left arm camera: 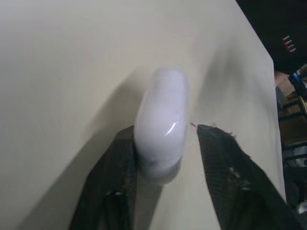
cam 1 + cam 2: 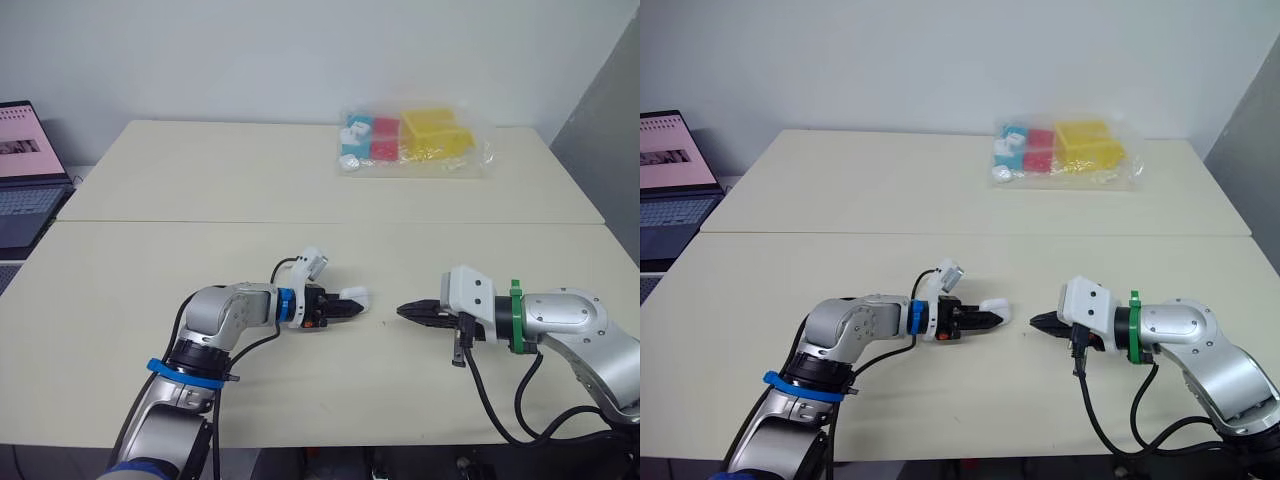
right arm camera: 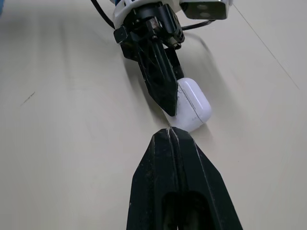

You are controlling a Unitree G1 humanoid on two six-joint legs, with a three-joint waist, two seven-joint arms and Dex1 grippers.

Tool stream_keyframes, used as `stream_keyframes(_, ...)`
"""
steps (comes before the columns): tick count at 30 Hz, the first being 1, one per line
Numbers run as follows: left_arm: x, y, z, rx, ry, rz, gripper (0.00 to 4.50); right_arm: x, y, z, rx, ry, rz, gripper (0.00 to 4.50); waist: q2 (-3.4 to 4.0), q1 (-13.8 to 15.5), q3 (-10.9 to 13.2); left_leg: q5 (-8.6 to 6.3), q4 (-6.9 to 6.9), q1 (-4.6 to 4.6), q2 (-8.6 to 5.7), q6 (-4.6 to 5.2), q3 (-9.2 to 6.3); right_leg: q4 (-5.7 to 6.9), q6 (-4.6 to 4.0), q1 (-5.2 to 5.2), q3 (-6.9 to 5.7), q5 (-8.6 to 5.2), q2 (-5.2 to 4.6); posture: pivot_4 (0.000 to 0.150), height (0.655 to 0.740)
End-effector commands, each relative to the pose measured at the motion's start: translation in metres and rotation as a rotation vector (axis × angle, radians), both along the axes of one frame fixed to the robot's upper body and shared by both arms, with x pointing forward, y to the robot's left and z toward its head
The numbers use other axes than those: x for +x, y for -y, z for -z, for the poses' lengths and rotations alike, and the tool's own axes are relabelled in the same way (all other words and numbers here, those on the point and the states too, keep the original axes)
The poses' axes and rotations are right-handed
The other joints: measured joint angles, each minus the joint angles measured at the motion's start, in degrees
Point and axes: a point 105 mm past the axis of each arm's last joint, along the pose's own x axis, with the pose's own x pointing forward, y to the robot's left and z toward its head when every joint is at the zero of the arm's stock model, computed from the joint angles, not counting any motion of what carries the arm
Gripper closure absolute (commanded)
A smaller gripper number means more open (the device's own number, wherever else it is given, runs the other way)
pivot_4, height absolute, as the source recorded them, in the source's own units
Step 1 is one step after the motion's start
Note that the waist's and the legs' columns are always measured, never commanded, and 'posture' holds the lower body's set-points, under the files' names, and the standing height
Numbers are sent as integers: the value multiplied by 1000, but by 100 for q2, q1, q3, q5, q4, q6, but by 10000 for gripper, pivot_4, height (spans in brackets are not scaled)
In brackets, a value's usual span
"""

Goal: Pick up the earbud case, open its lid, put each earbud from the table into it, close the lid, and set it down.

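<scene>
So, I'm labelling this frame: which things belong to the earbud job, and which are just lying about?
Job: earbud case, left end effector, right end effector.
Lying about: bag of coloured blocks, laptop.

laptop (image 2: 25, 180) open, far left | clear bag (image 2: 415, 142) w/ yellow, red, blue boxes, on far table (image 2: 200, 170)

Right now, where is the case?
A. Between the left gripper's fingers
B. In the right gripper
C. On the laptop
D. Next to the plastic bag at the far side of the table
A: the case sits between the fingers of the left gripper, touching one with a gap to the other, while the right gripper is shut and empty just short of it.
</scene>
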Motion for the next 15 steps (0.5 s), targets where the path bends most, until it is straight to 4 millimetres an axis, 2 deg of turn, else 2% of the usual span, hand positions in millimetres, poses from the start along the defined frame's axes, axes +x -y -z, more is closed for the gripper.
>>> stream_keyframes(1, -1, -13, 5, 90, 49, 13, 12839, -2, -1, -6, 4, 4, -4, 45000, 0, 0, 0, 0, 0, 0, 0, 0, 0, 0, 0, 0, 2, 0, 0, 1500, 7378)
stream_keyframes(5, -15, -49, -2, 178, 170, 64, 605, -2, 1, -7, -10, -5, -15, 45000, 0, -94, 0, 0, -5, 11, 5, 0, -3, 3, -3, 1, 12, -1, 0, 1500, 7378)
stream_keyframes(7, -16, -67, -6, 243, 267, 66, 41, 0, 3, -8, -16, 1, -11, 43289, 0, -118, 0, 0, -9, 18, 9, 0, -2, 6, -8, 1, 13, -3, 0, 1500, 7378)
stream_keyframes(9, -19, -82, -14, 292, 380, 72, 0, 1, 7, -11, -19, -1, -10, 39329, 0, -119, 0, 0, -10, 22, 12, 0, -4, 7, -11, 0, 11, -3, -1, 1500, 7378)
stream_keyframes(15, -42, -109, -28, 347, 542, 109, 0, 1, 16, -20, -54, 7, -49, 17641, 3, -81, 5, -1, -9, 7, 12, -1, 8, 0, -14, -6, 7, -4, -37, 1500, 7378)
